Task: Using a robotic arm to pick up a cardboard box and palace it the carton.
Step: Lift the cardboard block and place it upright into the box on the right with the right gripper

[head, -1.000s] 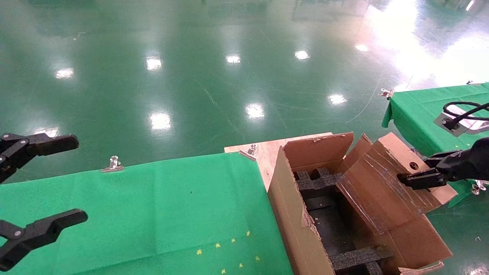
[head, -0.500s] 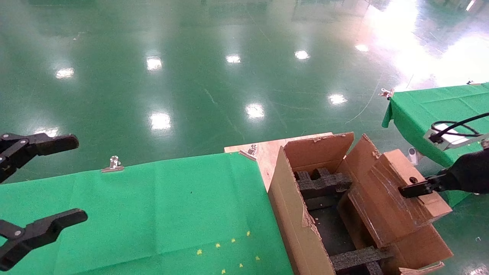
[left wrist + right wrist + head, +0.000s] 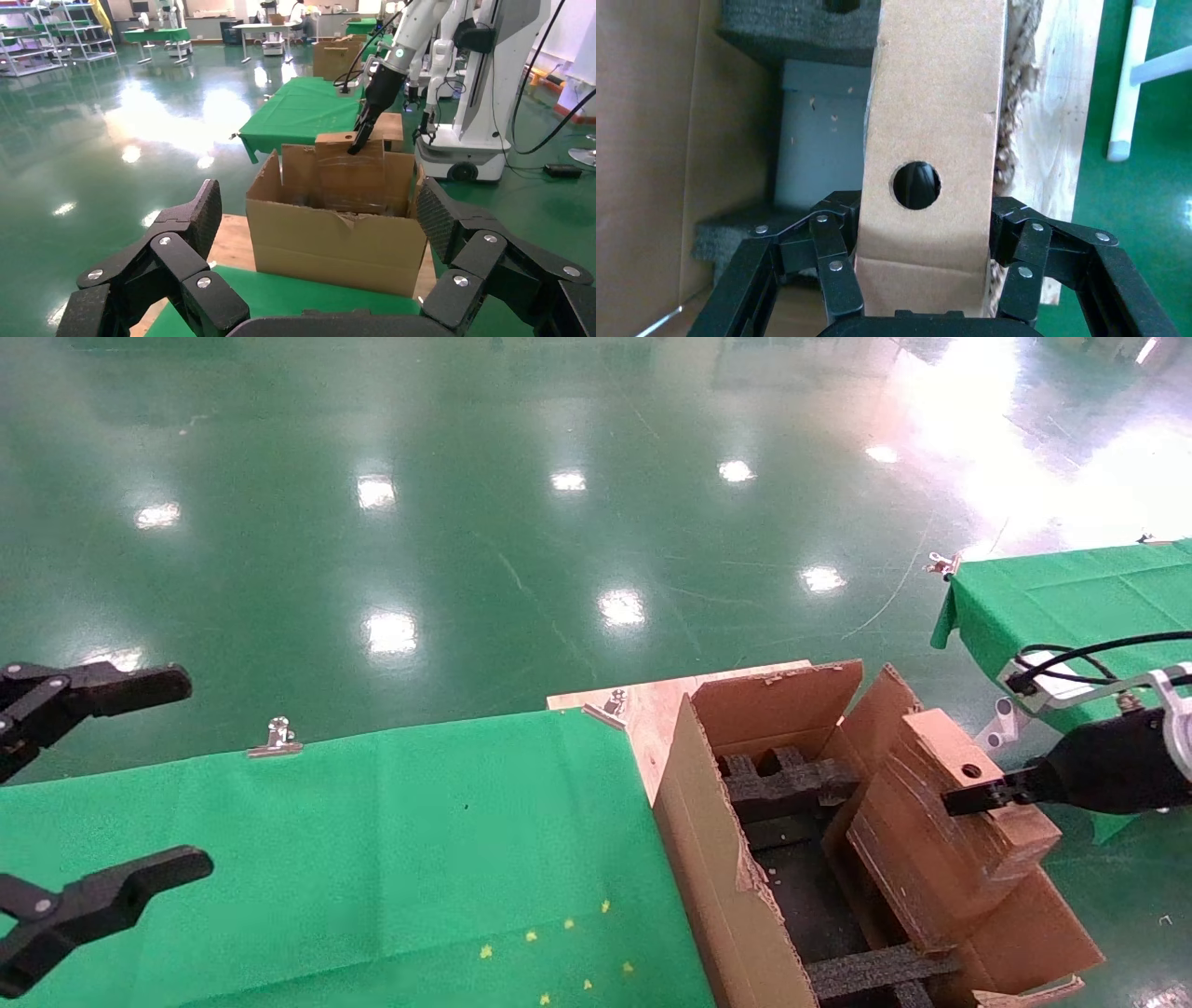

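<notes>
Two boxes, one clamped

Large brown torn-flap carton (image 3: 736, 859) sits at right; tilted inside it, against its right wall, the small taped brown cardboard box (image 3: 941, 831). Right gripper (image 3: 923, 281) clamps that box's broad faces. Left gripper (image 3: 93, 784), far left, gapes.

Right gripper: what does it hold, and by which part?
The right gripper holds the cardboard box by its upper end, fingers on both broad faces.

Black end effector (image 3: 923, 281) (seemingly screw-studded).
</notes>
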Motion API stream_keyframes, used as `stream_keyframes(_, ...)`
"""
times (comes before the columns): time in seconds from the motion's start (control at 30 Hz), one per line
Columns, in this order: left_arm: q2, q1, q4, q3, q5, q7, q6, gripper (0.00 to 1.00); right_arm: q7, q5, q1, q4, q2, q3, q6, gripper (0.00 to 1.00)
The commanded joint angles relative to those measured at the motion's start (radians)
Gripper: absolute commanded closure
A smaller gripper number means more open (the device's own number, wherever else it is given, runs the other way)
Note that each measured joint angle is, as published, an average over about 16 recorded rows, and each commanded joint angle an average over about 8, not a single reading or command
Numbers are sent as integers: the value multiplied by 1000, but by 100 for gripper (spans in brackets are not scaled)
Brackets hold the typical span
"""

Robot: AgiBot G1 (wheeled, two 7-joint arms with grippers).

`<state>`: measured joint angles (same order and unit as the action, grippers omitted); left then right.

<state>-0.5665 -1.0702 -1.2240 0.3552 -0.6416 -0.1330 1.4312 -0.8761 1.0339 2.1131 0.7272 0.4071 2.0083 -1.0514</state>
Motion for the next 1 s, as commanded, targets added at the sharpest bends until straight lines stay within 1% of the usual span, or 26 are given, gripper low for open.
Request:
stream_keyframes(0.03,0,0,0,0,0,0,0,0,-13,-4,-9,18,-1,-1,26,100)
stream_keyframes(0.23,0,0,0,0,0,0,0,0,-29,17,-1,45,0,-1,74,100)
stream_keyframes(0.5,0,0,0,0,0,0,0,0,-49,31,-3,77,-1,4,100,100)
stream_keyframes(1.0,0,0,0,0,0,0,0,0,-87,12,-102,97,12,24,206,100)
